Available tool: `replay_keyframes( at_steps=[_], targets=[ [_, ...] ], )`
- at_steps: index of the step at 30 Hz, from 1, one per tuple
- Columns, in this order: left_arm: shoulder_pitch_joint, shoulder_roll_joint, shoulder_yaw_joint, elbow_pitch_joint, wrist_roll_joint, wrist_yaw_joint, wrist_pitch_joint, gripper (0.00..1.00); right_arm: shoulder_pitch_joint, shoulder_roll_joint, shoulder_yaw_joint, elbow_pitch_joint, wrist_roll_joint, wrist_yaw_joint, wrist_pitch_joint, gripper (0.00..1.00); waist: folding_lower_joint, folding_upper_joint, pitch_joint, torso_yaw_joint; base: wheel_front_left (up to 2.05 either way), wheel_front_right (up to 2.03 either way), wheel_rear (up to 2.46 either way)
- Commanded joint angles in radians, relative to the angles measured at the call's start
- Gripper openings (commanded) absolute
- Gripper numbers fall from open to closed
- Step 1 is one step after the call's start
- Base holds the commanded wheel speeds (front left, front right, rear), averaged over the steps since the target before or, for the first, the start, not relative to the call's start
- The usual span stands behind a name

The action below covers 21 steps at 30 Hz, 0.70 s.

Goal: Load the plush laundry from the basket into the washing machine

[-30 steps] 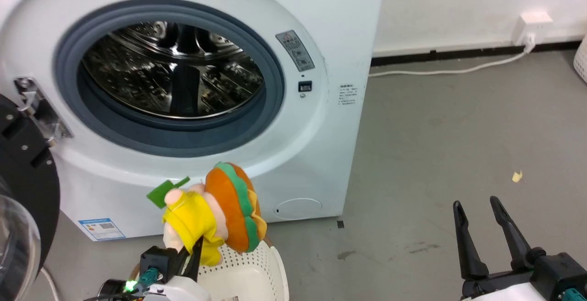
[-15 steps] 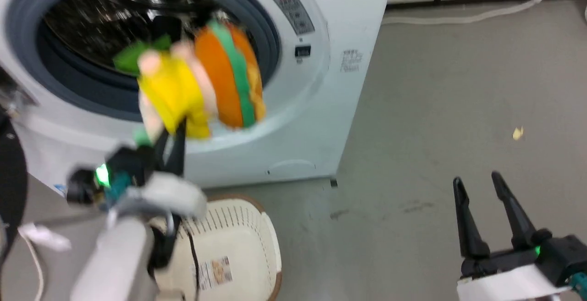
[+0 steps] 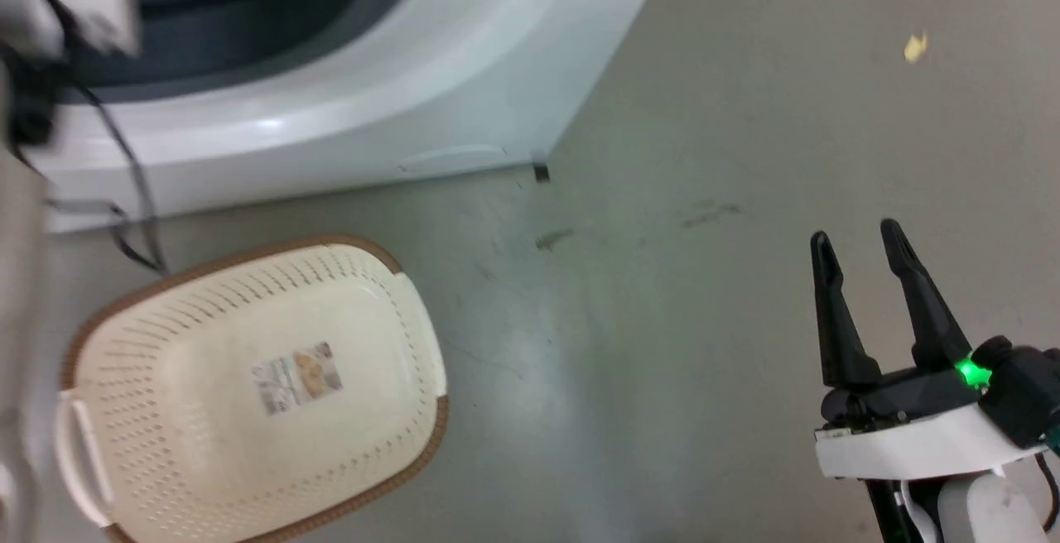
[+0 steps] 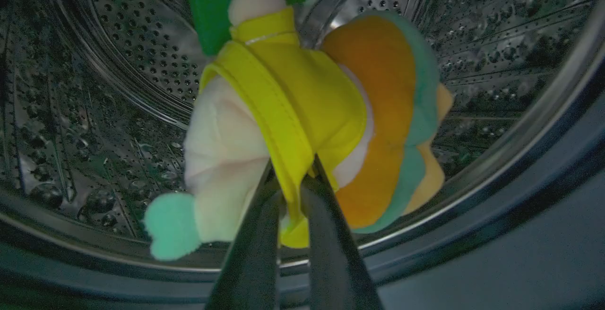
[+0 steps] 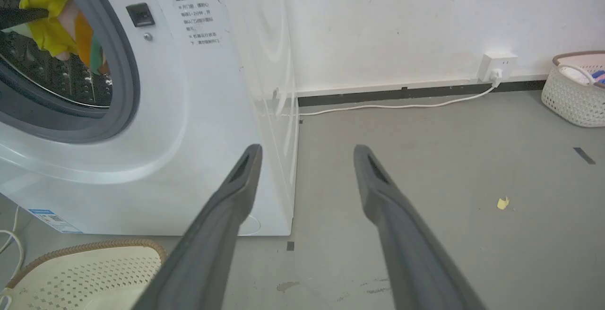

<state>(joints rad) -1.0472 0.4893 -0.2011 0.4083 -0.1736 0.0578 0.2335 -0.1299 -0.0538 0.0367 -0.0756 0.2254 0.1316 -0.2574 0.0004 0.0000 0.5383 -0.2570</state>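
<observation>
Yellow-bodied, peach-headed plush laundry [image 4: 302,111] is pinched in the left tool [image 4: 293,173], inside the steel drum [image 4: 118,64] of the white washing machine [image 5: 203,125]. The right tool [image 3: 855,233] is spread wide, empty. Loading is judged nearly done; release, then withdrawal past the grey seal [image 5: 126,78], is called for.

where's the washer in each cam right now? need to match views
Head view: washing machine across the top left, with its lower front in frame.
Left wrist view: its steel drum behind the plush laundry pinched by the left gripper.
Right wrist view: its white front on the left half, beyond the open right gripper.
Shared landmark: the grey door seal.
</observation>
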Motion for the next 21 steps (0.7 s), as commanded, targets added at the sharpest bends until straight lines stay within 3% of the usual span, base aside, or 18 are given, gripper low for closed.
replay_keyframes(
  at_steps=[1, 2, 11, 21],
  targets=[
    [-0.028, 0.009, 0.005, 0.004, 0.007, -0.003, 0.001, 0.0, -0.018, 0.0, 0.001, 0.0, 0.006, -0.001, -0.004, 1.0, -0.0004, 0.0, 0.08, -0.059, 0.0, 0.0, 0.0],
    [-0.112, 0.028, -0.006, 0.06, 0.03, -0.008, 0.031, 0.0, -0.031, 0.001, 0.007, 0.003, 0.017, -0.001, -0.004, 1.0, -0.0004, 0.0, 0.106, -0.074, 0.0, 0.0, 0.0],
    [-0.335, 0.057, -0.084, 0.254, 0.11, -0.052, 0.157, 0.0, -0.072, 0.003, 0.029, 0.012, 0.051, -0.001, -0.004, 1.0, -0.0004, 0.0, 0.18, -0.116, 0.0, 0.0, 0.0],
    [-0.408, 0.04, -0.131, 0.404, 0.132, -0.057, 0.259, 0.0, -0.099, 0.003, 0.026, 0.013, 0.078, -0.001, -0.004, 1.0, -0.0004, 0.0, 0.227, -0.119, 0.0, 0.0, 0.0]
  ],
)
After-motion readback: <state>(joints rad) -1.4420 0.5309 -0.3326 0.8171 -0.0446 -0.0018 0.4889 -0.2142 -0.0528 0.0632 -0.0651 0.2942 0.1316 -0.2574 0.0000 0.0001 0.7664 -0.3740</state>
